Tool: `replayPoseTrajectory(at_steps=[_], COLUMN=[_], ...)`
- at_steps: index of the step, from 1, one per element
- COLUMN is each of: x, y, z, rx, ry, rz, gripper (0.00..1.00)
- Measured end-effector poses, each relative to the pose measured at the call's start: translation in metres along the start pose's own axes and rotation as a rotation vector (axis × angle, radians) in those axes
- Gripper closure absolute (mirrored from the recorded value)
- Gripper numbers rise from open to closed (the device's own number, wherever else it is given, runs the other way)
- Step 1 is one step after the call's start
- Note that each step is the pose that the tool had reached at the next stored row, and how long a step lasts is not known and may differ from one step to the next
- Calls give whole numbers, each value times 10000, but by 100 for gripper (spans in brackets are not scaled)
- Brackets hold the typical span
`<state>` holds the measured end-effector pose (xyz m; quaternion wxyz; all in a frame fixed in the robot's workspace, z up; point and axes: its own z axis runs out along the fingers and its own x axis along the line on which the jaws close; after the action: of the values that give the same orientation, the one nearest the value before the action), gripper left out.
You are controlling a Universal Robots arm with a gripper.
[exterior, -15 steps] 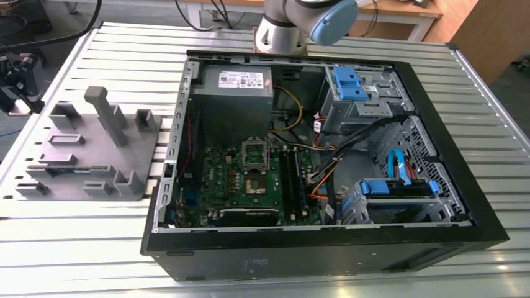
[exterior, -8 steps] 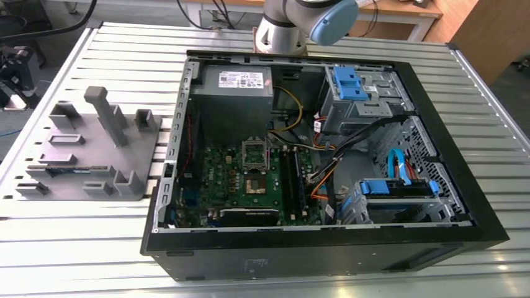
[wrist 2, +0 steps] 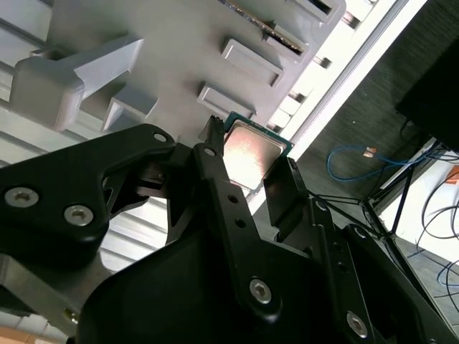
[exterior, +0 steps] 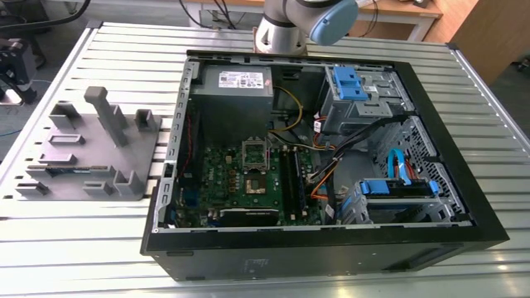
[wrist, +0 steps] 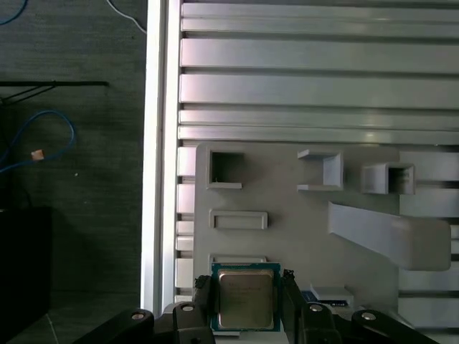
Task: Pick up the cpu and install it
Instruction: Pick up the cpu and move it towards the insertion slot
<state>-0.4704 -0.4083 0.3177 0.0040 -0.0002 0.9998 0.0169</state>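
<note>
Slatted metal table (exterior: pixel 83 248), grey holder tray (exterior: pixel 148 149) on it — open black computer case (exterior: pixel 331 249) beside

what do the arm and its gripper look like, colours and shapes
In the exterior view the arm is a silvery-grey round tube with a pale blue cap on its joint. In both wrist views the gripper is matte black, built from flat angular link bars pinned with silver screws and narrowing to two slim fingers.

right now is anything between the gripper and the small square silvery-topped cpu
Nothing visible does. In both wrist views the black gripper is holding the cpu in its fingers, nothing between them.
</note>
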Motion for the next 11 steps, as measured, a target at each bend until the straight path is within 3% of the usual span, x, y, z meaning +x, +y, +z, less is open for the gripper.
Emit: replayPoseTrajectory(at_steps=[11], x=[-1], y=[6], z=[-175], rx=[-7], ry=[0], rz=[0], gripper=[53])
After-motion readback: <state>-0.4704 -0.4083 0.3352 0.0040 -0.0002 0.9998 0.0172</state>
